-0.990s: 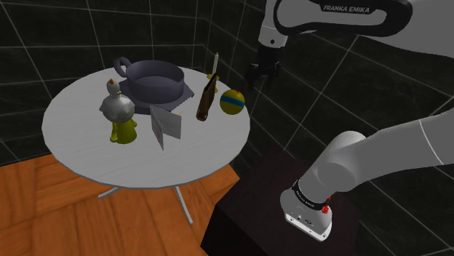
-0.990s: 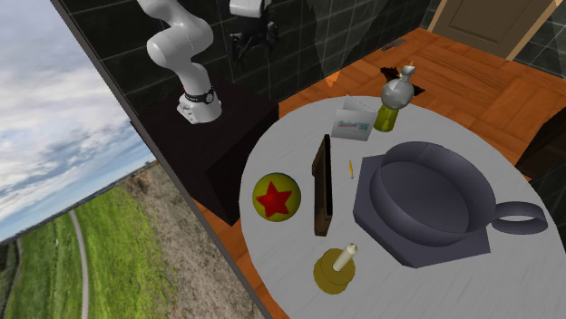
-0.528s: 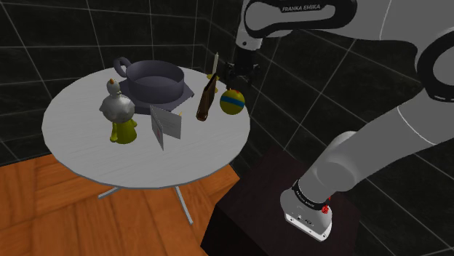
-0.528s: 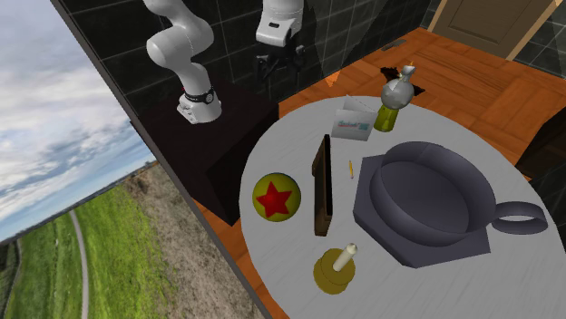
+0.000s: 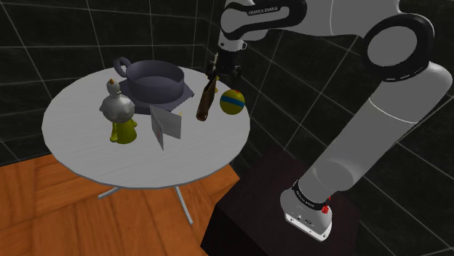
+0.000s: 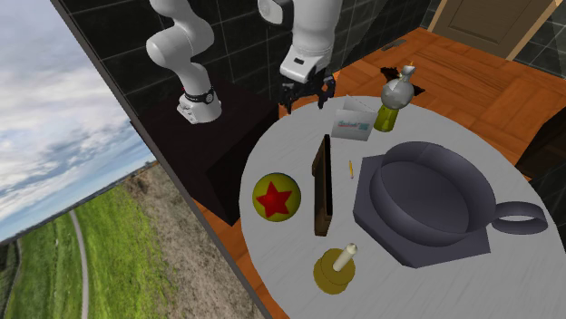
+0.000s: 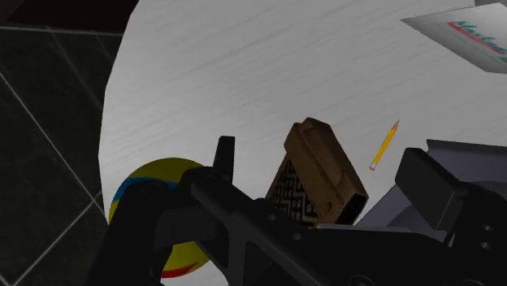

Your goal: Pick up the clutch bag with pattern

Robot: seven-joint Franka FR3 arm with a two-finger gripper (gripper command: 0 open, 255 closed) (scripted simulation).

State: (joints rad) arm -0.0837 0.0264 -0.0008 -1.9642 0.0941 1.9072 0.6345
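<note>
Shoulder view: a white counter point(image 5: 80, 153) is standing on a wooden floor point(image 5: 44, 211) amid dark tiled walls point(image 5: 51, 29) — the patterned clutch bag point(image 5: 206, 102) is sitting upright beside a ball point(image 5: 232, 102). Second exterior view: grass point(image 6: 54, 263) is showing beyond the wall. Wrist view: the end effector point(image 7: 321, 154) is hanging over the bag, its fingers standing apart.

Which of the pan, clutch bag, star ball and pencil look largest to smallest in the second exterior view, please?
Largest: grey pan.
Next, too alike to rank: clutch bag, which is longer, and yellow star ball, which is wider.
Smallest: pencil.
</note>
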